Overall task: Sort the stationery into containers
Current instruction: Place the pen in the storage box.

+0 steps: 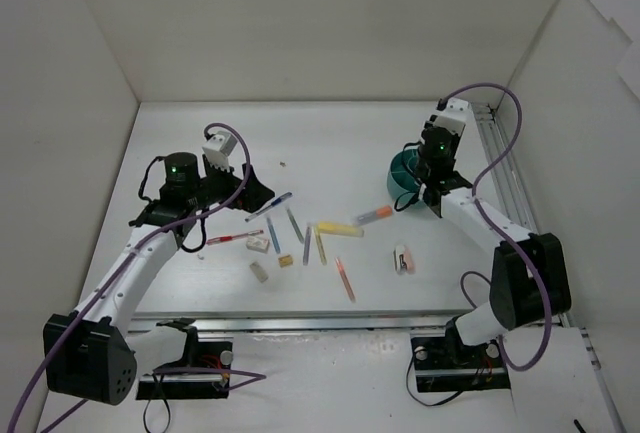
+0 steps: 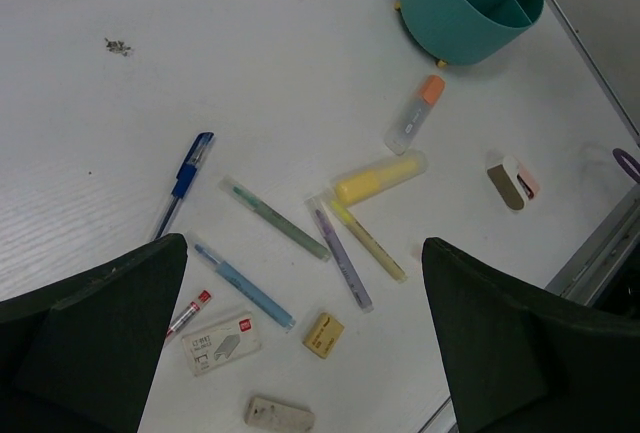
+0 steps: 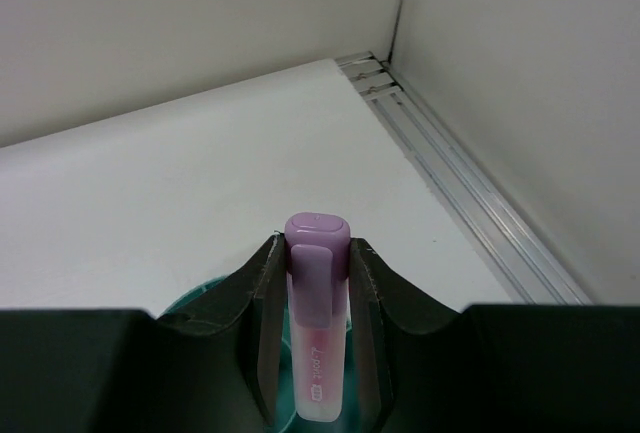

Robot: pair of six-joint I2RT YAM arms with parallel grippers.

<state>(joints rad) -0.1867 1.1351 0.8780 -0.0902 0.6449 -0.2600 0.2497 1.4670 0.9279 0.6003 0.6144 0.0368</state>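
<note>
The right claw (image 3: 318, 253) pinches a marker (image 3: 318, 353) between its two fingers. The marker is upright across the fingers, with its purple cap up and its pale body pointing down. The teal cup (image 2: 455, 33) sits just under the fingertips. If the claw lets go off to one side, I think the marker may hit the rim and tumble out. The left claw (image 2: 305, 248) is spread wide and holds nothing, with a blue pen (image 2: 185, 181) below it.
</note>
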